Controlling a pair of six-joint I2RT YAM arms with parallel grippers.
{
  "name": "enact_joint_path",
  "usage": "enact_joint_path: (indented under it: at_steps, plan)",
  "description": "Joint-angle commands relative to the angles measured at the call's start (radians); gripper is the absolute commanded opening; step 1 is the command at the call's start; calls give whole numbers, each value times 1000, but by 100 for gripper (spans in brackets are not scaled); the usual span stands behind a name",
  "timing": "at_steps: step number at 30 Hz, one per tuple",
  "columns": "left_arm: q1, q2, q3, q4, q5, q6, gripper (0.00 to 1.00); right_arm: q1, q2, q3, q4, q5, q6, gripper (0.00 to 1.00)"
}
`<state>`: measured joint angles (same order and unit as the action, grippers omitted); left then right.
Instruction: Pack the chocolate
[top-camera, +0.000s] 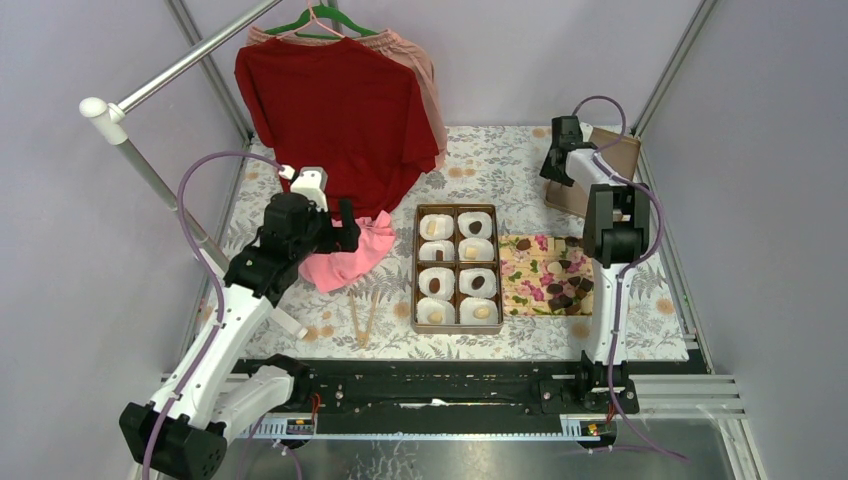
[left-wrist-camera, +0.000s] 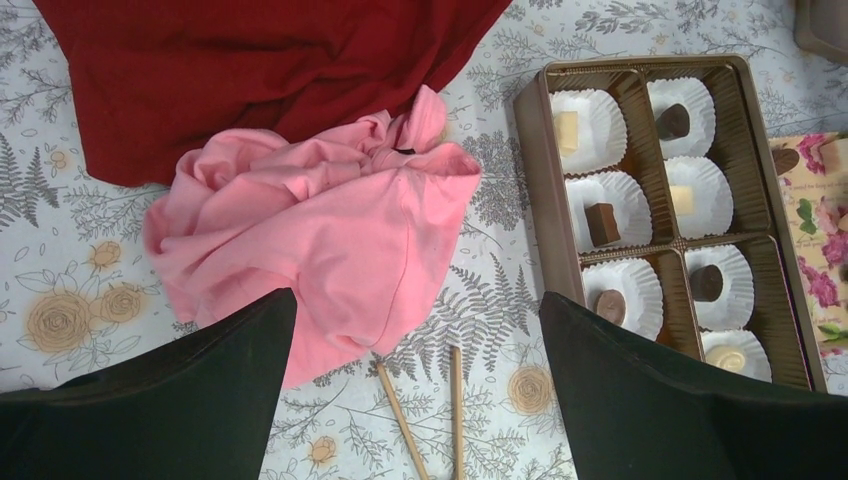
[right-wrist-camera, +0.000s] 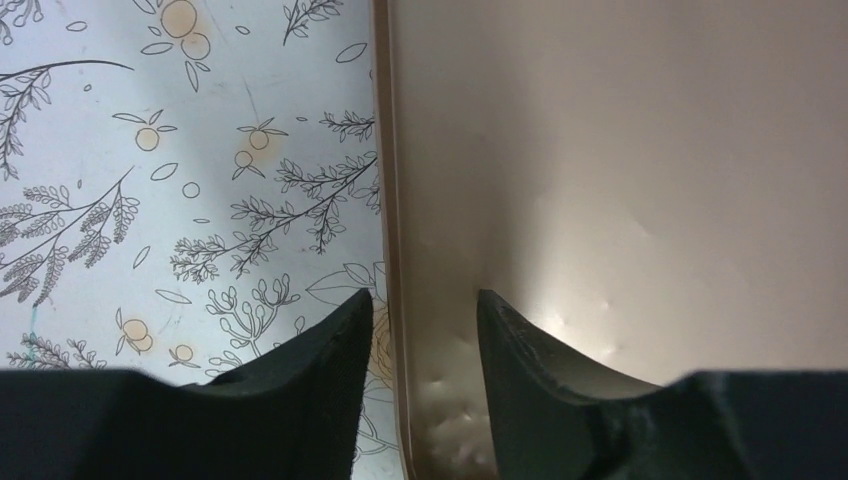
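Brown lid (right-wrist-camera: 620, 180) at one o'clock: my right tool (right-wrist-camera: 425, 300) straddles its rim, spread, ready to grab; box (left-wrist-camera: 530, 150) looks full, left tool (left-wrist-camera: 417, 298) spread, idle.

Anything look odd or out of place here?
Yes: a crumpled pink garment lies heaped left of the chocolate box, and a red shirt hangs just behind it. Clothes seem unrelated to packing sweets.

The worktop (top-camera: 500, 160) wears a matt printed cloth. The red shirt (top-camera: 330, 110) and pink garment (left-wrist-camera: 330, 230) are soft, creased fabric. The box (left-wrist-camera: 540, 170) is glossy gold-brown plastic — its cups (left-wrist-camera: 630, 190) crinkled white paper, the chocolate (left-wrist-camera: 601, 222) smooth. Two sticks (left-wrist-camera: 456, 410) look wooden; the tan lid (right-wrist-camera: 620, 150) is satin-smooth, faintly dented.
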<state>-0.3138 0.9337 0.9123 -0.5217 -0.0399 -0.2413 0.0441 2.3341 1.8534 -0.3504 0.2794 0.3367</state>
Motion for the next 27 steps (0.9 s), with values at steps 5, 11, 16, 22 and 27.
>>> enact_joint_path:
  at_steps: [5, 11, 16, 22, 27]
  plan:
    - [20, -13, 11, 44, -39, -40, 99, 5, 63, 105, -62, -27, -18, 40]
    - [28, -24, 7, 30, -33, -50, 99, 4, 116, 189, -129, -60, -37, 25]
    - [33, -27, 4, 41, 5, -66, 99, 4, 83, 188, -123, -91, -61, 8]
    - [37, -52, -6, 51, -49, -162, 99, 5, -2, 153, -85, -125, -92, 0]
    - [41, -67, -23, 77, -75, -232, 99, 5, -110, 70, -49, -149, -107, 0]
